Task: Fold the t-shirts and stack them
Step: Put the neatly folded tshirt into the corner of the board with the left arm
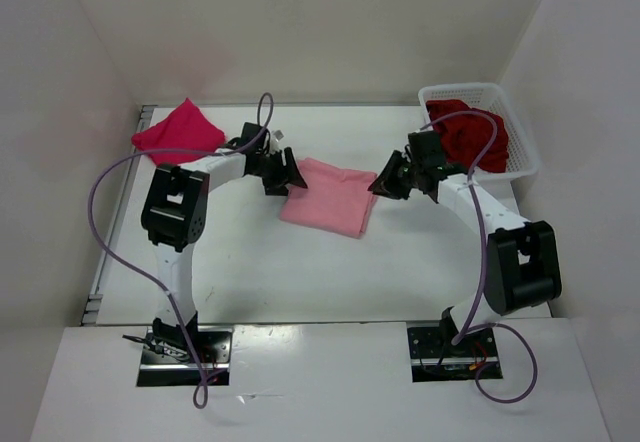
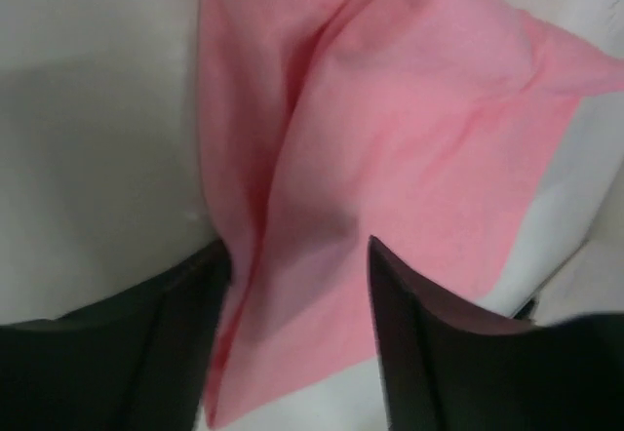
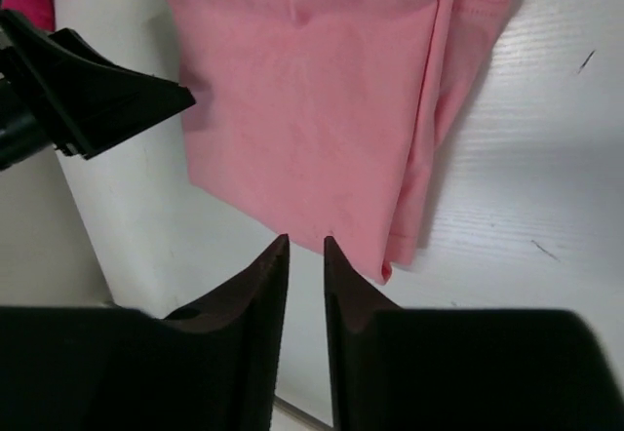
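Noting positions left to right: the crimson-pink shirt (image 1: 178, 130) lies folded at the far left corner of the surface (image 1: 300, 272), well apart from me. My left fingers (image 2: 166, 343) stand wide, straddling one edge of the salmon shirt (image 1: 328, 197), and they look not to be pinching it. That shirt lies folded into a rough rectangle mid-surface, between my two arms. My right fingers (image 3: 244, 324) are nearly together, a thin slit with nothing in it, tips just beside the cloth's edge. The dark red shirt (image 1: 478, 137) sits heaped in the white basket (image 1: 522, 132) at far right. Judgement: the salmon cloth is light and limp, in layers likely to slide on each other. I should pinch through all layers at a corner or folded edge, both sides together, or the fold may spill open.
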### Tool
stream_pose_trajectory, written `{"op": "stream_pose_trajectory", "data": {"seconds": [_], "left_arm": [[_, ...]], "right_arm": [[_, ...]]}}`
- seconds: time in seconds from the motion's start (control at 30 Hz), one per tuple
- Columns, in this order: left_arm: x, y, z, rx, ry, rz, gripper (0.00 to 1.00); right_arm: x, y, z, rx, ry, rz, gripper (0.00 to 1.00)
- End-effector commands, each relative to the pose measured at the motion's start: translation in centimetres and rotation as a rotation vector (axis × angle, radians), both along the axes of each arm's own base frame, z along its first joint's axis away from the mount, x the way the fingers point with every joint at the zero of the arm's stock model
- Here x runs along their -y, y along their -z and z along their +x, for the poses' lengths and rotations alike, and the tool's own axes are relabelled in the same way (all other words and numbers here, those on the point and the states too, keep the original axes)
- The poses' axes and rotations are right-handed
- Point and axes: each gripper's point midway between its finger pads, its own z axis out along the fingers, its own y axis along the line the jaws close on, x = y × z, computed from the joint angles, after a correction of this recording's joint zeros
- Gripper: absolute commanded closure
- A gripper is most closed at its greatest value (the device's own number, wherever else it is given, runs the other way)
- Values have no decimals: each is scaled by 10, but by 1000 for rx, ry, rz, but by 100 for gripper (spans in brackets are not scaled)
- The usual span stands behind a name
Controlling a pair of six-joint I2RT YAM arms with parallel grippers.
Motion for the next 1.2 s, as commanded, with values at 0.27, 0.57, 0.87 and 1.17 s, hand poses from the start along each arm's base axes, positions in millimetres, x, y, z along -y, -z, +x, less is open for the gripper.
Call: {"op": "stream_pose_trajectory", "data": {"seconds": [0.27,0.57,0.87,1.17], "left_arm": [[47,-26,48,107,31,-39,100],[-37,-183,116,373,-146,-156,100],[-284,-153,80,329,-719,-152,49],[-325,-140,1,289,-937,-102,0]], "right_arm": [[-9,-40,-9,101,-37,65,60],[5,-46,-12,117,-37,61,58],[-4,-29,-14,75,-94,86,59],[-18,-14,-26,29,-150,89,46]]}}
